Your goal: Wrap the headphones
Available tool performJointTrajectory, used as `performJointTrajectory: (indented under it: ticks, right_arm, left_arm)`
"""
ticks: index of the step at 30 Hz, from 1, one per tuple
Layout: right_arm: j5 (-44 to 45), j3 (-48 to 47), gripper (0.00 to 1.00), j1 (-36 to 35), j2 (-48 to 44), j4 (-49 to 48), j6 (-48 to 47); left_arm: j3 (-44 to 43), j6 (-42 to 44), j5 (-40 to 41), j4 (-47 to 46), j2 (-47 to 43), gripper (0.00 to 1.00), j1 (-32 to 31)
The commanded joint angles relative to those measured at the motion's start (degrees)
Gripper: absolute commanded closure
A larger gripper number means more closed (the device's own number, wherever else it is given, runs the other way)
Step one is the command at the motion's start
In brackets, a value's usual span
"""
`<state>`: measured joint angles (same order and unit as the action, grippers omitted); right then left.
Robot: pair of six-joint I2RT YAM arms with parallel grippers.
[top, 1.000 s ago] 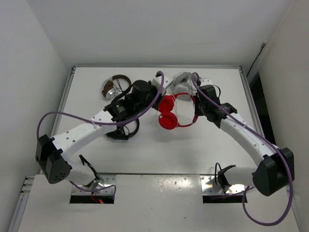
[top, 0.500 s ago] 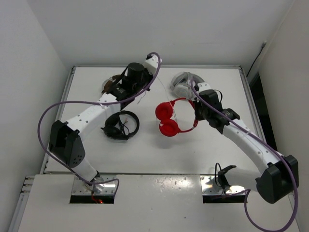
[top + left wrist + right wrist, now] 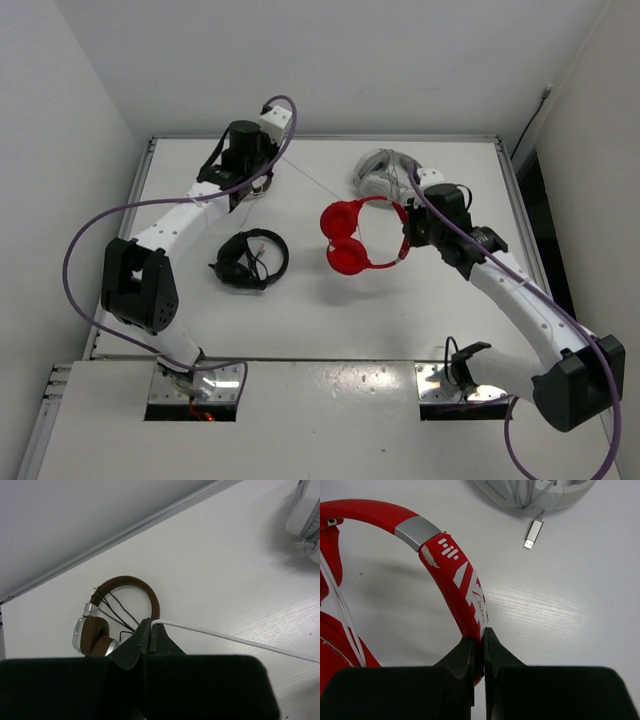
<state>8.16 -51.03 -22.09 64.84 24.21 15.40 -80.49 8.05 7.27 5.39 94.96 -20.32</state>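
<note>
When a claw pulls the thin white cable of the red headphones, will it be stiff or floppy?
Probably floppy: the white cable looks straight only where the left claw pinches and stretches it. It is very thin, so likely light and apt to slip. The red headphones should not drag along, since the right claw grips their headband.

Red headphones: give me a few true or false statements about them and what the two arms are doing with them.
1. The right fingers are shut on the red headband. True.
2. The left fingers grip a red earcup. False: they pinch the white cable, close to the brown headphones.
3. The white cable runs in a straight line from the left fingers towards the red headphones. True.
4. The red headphones lie on top of the black headphones. False: they are apart, the black pair to their left.
</note>
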Motion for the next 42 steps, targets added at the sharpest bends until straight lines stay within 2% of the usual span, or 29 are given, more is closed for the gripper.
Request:
performJointTrajectory:
  ticks: [1,3,6,10,14,18,23,28,33,37,42]
  right_arm:
    - [-2.62,-0.74,1.00,0.90,-2.08,-0.04,0.42]
    - [-3.33,-0.74,1.00,2.13,-2.08,-0.04,1.47]
    - [-7.10,-2.58,1.00,6.17,-2.08,0.67,4.71]
    - [-11.76,-6.19,1.00,11.35,-1.56,3.03,8.41]
    - [-16.16,-8.82,1.00,15.74,-1.56,4.18,11.49]
    - [-15.46,-11.64,1.00,16.99,-1.03,6.64,13.34]
    - [-18.97,-12.17,1.00,20.68,-1.55,7.26,15.09]
    - [-24.22,-11.03,1.00,23.49,-2.08,9.19,16.24]
    - [-27.40,-9.10,1.00,25.42,-0.68,11.39,16.24]
    - [-28.20,-7.51,1.00,26.74,1.87,13.05,13.88]
    - [-22.16,-4.97,1.00,27.36,4.59,13.06,12.29]
  left_arm:
    - [2.17,3.36,1.27,-4.68,-0.91,1.00,4.14]
    - [3.66,4.95,-0.24,-4.68,-2.58,1.00,4.94]
    - [8.93,6.62,-7.42,-4.68,-5.82,1.00,4.94]
    - [17.01,8.47,-19.73,-4.68,-15.40,1.00,3.44]
    - [21.24,11.71,-25.45,-2.33,-22.26,1.00,-0.59]
    - [24.50,16.72,-29.84,2.08,-28.59,1.00,-5.07]
    - [27.13,20.33,-33.89,4.98,-36.06,1.00,-14.82]
    - [27.75,19.81,-34.51,13.57,-34.58,1.00,-23.34]
    - [31.35,16.73,-32.14,14.91,-25.73,1.00,-28.90]
    - [34.87,12.78,-30.74,7.91,-19.12,1.00,-32.06]
    - [40.22,8.30,-30.21,-0.36,-12.96,1.00,-32.68]
